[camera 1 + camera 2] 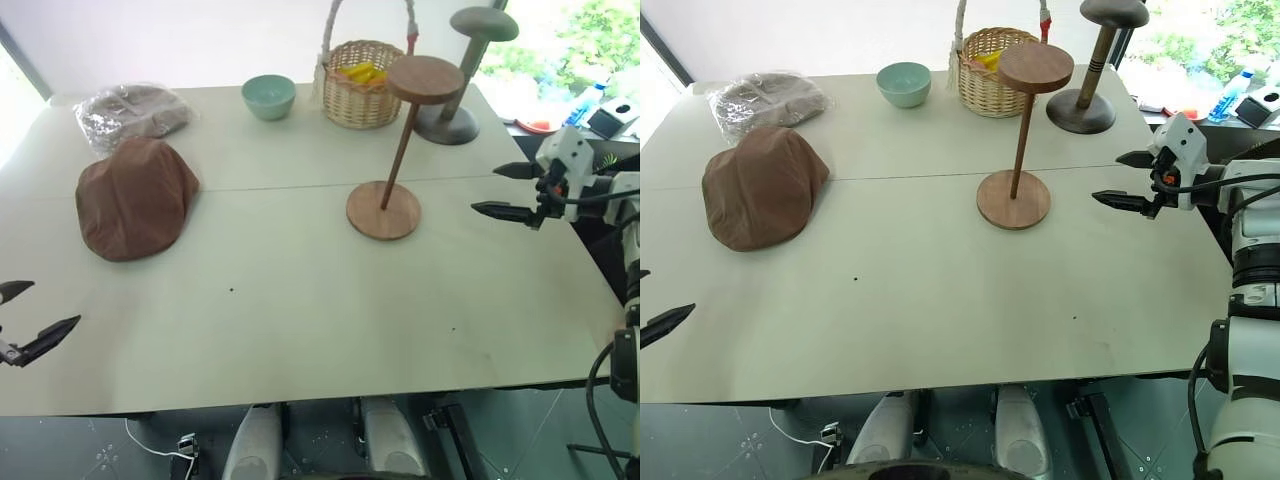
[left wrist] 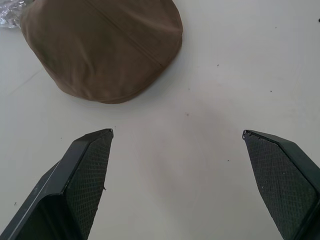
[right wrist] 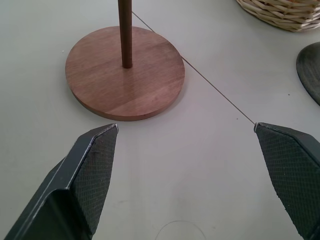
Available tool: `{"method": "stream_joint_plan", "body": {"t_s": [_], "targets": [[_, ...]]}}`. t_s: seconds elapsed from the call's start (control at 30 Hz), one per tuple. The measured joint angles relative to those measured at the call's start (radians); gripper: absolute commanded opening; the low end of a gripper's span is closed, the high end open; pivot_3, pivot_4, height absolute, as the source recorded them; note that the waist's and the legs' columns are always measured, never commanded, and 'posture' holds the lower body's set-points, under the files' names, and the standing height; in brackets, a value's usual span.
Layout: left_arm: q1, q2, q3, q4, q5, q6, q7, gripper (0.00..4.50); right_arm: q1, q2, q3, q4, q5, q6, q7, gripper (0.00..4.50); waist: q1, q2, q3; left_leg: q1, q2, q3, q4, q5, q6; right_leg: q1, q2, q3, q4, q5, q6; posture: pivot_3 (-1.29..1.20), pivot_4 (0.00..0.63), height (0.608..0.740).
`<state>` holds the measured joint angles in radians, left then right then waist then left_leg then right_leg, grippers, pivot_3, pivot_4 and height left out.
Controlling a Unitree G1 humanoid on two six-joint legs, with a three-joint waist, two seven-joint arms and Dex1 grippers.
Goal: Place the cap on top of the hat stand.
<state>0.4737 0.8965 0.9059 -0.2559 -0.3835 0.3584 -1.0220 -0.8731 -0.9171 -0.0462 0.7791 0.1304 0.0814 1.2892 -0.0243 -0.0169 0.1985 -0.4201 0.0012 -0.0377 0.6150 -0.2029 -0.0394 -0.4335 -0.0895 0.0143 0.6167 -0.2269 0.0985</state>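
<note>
Left eye view: cap [image 1: 135, 197], hat stand [image 1: 391, 150] unmarked, no legible writing.

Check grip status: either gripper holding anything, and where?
Nothing held. The left gripper is open short of the reddish-brown fabric flat cap; the right gripper is open near the brown wooden hat stand.

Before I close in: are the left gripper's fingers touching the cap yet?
Apart. The left wrist view shows bare table between the open left gripper and the cap's near edge.
</note>
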Motion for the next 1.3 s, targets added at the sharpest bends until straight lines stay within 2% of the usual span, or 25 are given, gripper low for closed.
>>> {"method": "stream_joint_plan", "body": {"t_s": [0.43, 0.57, 0.7, 0.93, 1.1, 1.3], "targets": [[-0.06, 0.022, -0.025, 0.007, 0.015, -0.002, 0.002, 4.35, -0.003, 0.0, 0.0, 0.014, 0.002, 0.005, 0.001, 4.5, -0.021, 0.0, 0.0, 0.01, 0.001, 0.004, 0.0, 0.0, 0.0, 0.007, 0.001, 0.004, 0.002, 0.0, 0.0, 0.0, 0.15, 0.74], [-0.1, 0.054, -0.065, 0.024, 0.077, -0.076, 0.016, 4.35, -0.007, -0.001, -0.001, -0.013, 0.009, 0.041, 0.025, 4.5, -0.022, 0.0, 0.0, 0.011, 0.003, 0.005, 0.0, 0.0, 0.0, 0.006, 0.002, 0.005, 0.003, 0.0, 0.0, 0.0, 0.15, 0.74], [-0.145, 0.067, -0.134, 0.08, 0.18, -0.237, 0.052, 4.35, 0.021, -0.021, -0.016, -0.23, 0.086, 0.163, 0.083, 4.5, -0.02, 0.001, 0.0, 0.011, 0.006, 0.006, -0.001, 0.0, 0.0, 0.005, 0.005, 0.006, 0.004, 0.0, 0.0, 0.0, 0.15, 0.74], [-0.215, 0.11, -0.289, 0.26, 0.416, -0.519, 0.192, 4.35, 0.194, -0.094, -0.097, -0.764, 0.362, 0.539, 0.131, 4.5, -0.013, 0.0, 0.0, 0.011, 0.01, 0.007, 0.0, -0.001, 0.0, 0.005, 0.008, 0.006, 0.003, 0.001, -0.003, 0.0, 0.15, 0.74], [-0.31, 0.118, -0.412, 0.385, 0.553, -0.66, 0.336, 4.35, 0.244, -0.097, -0.184, -1.07, 0.602, 0.796, 0.03, 4.5, -0.013, -0.001, -0.001, 0.011, 0.014, 0.01, 0.0, -0.001, 0.0, 0.005, 0.007, 0.005, 0.003, 0.002, -0.004, 0.0, 0.15, 0.74], [-0.386, 0.12, -0.58, 0.528, 0.714, -0.77, 0.484, 4.35, 0.289, -0.098, -0.212, -1.21, 0.709, 0.888, -0.089, 4.5, -0.012, -0.002, -0.001, 0.01, 0.014, 0.011, -0.001, -0.001, 0.0, 0.004, 0.007, 0.005, 0.002, 0.003, -0.004, 0.0, 0.15, 0.74]]}}
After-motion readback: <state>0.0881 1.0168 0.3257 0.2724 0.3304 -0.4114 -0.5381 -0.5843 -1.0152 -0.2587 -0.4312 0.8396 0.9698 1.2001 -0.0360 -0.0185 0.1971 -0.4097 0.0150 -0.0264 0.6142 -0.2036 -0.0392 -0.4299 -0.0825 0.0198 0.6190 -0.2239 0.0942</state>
